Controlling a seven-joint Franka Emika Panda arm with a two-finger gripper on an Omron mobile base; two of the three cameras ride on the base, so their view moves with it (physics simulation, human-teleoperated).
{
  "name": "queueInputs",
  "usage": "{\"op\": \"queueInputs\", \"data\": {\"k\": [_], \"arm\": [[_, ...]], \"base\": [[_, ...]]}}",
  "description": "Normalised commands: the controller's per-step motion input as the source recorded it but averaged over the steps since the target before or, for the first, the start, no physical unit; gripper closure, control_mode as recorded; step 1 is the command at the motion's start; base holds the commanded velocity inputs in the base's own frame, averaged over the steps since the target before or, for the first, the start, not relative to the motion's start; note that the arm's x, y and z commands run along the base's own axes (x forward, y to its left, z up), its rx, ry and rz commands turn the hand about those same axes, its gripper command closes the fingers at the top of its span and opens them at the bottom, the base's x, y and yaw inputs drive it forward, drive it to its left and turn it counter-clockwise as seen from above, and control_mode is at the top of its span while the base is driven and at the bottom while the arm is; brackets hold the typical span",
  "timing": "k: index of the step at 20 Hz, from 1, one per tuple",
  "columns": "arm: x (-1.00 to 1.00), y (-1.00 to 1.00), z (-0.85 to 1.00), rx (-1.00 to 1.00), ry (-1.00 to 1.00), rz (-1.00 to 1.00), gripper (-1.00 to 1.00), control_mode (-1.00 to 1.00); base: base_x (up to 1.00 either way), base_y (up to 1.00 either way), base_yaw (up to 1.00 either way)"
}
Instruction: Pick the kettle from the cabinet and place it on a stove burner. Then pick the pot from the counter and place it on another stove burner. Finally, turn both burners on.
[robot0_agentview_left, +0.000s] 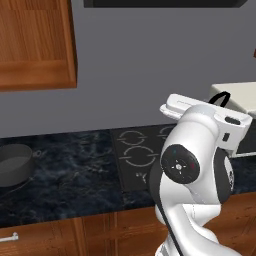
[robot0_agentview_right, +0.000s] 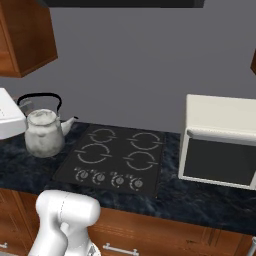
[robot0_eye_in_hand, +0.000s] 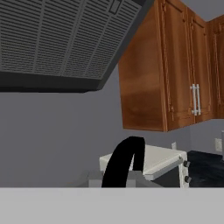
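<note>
Right base view shows the kettle (robot0_agentview_right: 44, 132) hanging just left of the black cooktop (robot0_agentview_right: 115, 160), above the counter (robot0_agentview_right: 20, 170). Its black handle (robot0_eye_in_hand: 124, 162) is squeezed tight in the gripper (robot0_eye_in_hand: 116, 181). Far left, the pot (robot0_agentview_left: 15, 164) sits on the counter.

All four stove burners (robot0_agentview_right: 121, 148) lie bare; microwave (robot0_agentview_right: 220, 142) flanks their right.

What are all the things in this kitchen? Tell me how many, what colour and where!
Small mottled silver metal kettle: one, black arched handle, held up over the counter left of the cooktop.
Flat black glass cooktop: one, four pale ring burners, knobs along the front.
Wide dark grey pot: one, on the counter, far left.
Dark marble-look counter: one, blue-black.
White microwave: one, right of the cooktop.
Reddish-brown wooden cabinets: on the wall.
Grey range hood: one, overhead.
Pincer: shut on the kettle handle.
</note>
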Motion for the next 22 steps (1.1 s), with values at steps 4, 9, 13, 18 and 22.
{"op": "queueInputs", "data": {"k": [4, 9, 13, 18, 22], "arm": [[0.00, 0.00, 0.00, 0.00, 0.00, 0.00, 1.00, 1.00], [0.00, 0.00, 0.00, 0.00, 0.00, 0.00, 1.00, 1.00], [0.00, 0.00, 0.00, 0.00, 0.00, 0.00, 1.00, 1.00], [0.00, 0.00, 0.00, 0.00, 0.00, 0.00, 1.00, 1.00], [0.00, 0.00, 0.00, 0.00, 0.00, 0.00, 1.00, 1.00]], "base": [[0.04, -0.01, 0.00], [0.03, -0.04, 0.00], [0.09, -0.07, 0.00], [0.24, -0.12, 0.00], [0.31, -0.05, 0.00]]}}
